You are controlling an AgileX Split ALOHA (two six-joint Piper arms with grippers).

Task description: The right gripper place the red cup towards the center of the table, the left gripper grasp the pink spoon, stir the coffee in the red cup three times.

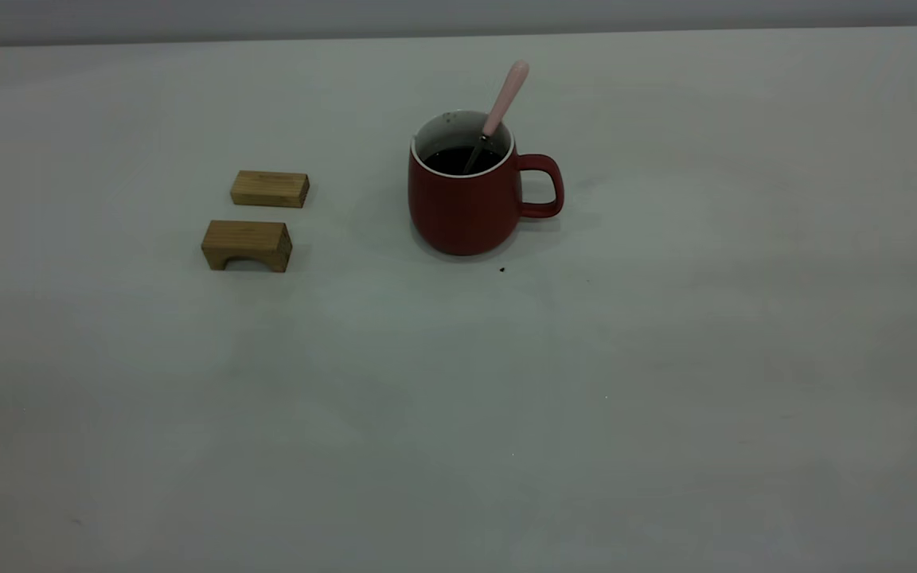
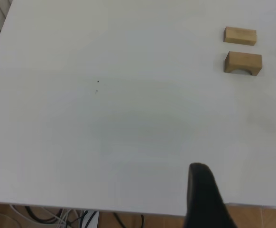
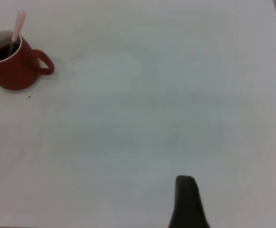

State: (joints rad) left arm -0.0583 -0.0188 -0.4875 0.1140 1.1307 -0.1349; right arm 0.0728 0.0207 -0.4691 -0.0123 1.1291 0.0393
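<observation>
2 tan wooden blocks sit near each other on the pale surface (image 1: 665,398), just apart, one behind the other. The far one is a plain rectangular block (image 1: 270,189), lying flat on its long side. The near one is an arched block (image 1: 247,245) with a curved cut-out along its underside, standing on its 2 short legs. Both show wood grain running lengthwise. A tiny dark speck (image 1: 501,270) lies on the surface well to the side of them. Past the surface's edge, some white and dark cables (image 2: 76,217) trail over a brownish floor (image 2: 256,217).
</observation>
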